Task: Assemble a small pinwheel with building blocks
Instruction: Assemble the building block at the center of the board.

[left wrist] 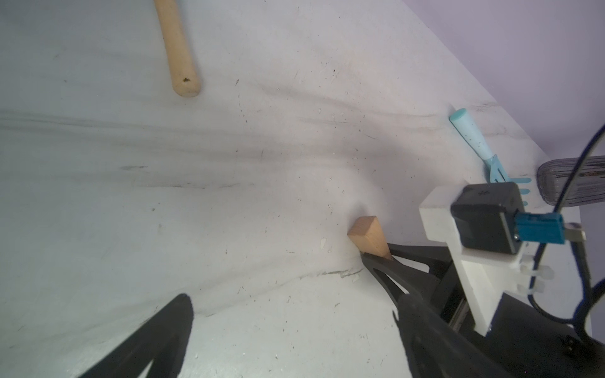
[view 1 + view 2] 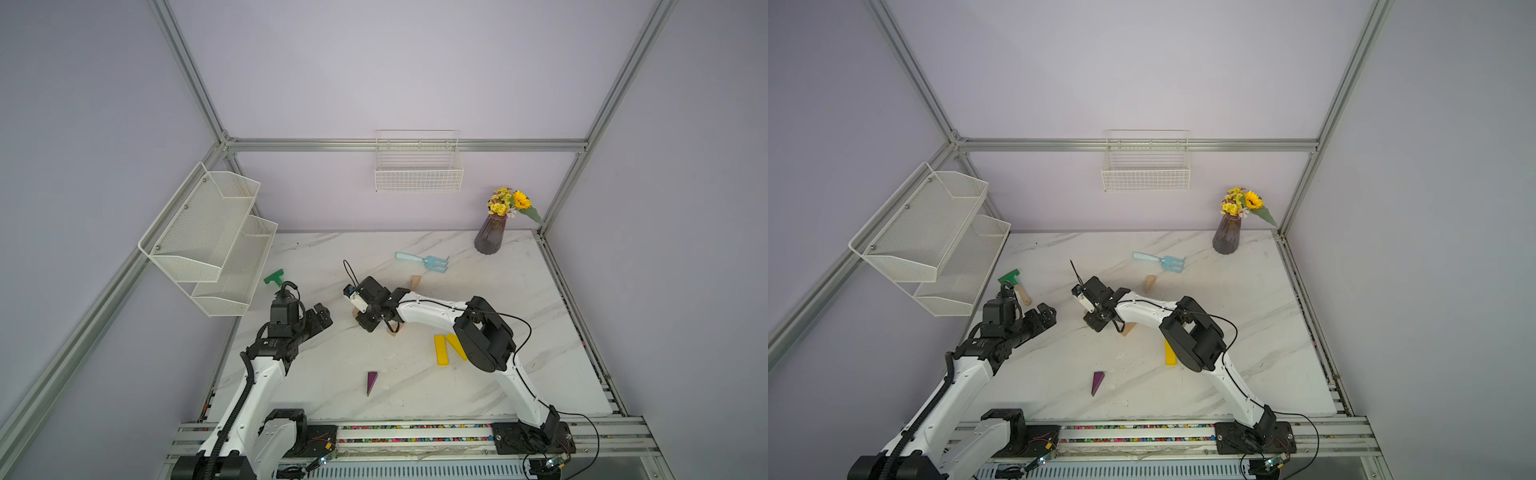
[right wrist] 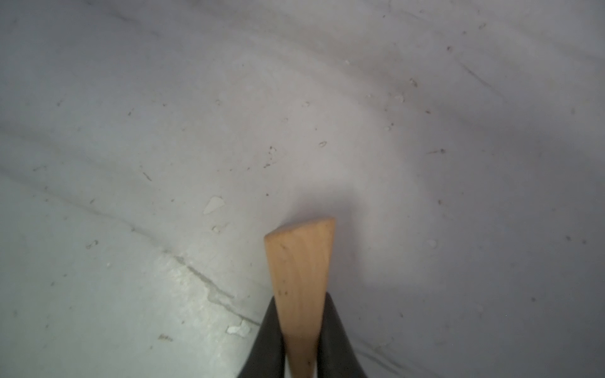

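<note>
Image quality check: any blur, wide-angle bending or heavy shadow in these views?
Both top views: even light, frame posts splay with wide-angle distortion. Left wrist view: tabletop veins bow, hammer handle crisp. Right wrist view: tan wedge clamped in the right tool looks soft-edged, throwing a diffuse shadow.

Both arms wear glossy white shells between bulky black joints. The left arm [image 2: 266,382] carries a ribbed black hose [image 2: 240,409] up its side and small white lettering [image 2: 271,343] on its wrist block. A thin black cable [image 2: 524,323] loops loosely off the right arm [image 2: 428,312]. The left hand [image 1: 291,304] and right hand [image 3: 301,304] have tapered black fingers [image 3: 271,337]. A white bracket [image 1: 458,265] bears a black camera box [image 1: 484,219] with a blue plug [image 1: 540,230].
</note>
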Tool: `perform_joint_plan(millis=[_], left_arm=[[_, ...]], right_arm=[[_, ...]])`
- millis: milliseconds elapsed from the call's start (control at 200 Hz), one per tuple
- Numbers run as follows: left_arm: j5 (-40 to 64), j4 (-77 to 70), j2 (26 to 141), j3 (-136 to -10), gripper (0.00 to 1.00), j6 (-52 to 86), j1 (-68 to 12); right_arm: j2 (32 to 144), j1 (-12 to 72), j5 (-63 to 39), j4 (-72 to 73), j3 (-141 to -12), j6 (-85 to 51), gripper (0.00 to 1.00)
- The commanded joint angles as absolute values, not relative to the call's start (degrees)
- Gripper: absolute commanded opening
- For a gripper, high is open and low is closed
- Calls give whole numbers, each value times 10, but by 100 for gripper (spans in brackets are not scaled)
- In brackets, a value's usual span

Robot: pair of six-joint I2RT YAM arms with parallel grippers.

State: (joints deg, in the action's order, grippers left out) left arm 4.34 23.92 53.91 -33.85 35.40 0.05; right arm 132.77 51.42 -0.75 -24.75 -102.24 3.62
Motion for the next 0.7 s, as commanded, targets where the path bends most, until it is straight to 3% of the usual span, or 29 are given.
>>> perform_joint_plan(millis=[0,695], left_arm=[[66,195,543,-344,98,359,4],[165,117,619,-352,100,348,4]], right_arm=[[1337,501,11,-233,-1037,25,11],[1298,397,11,-222,-966,30,10]])
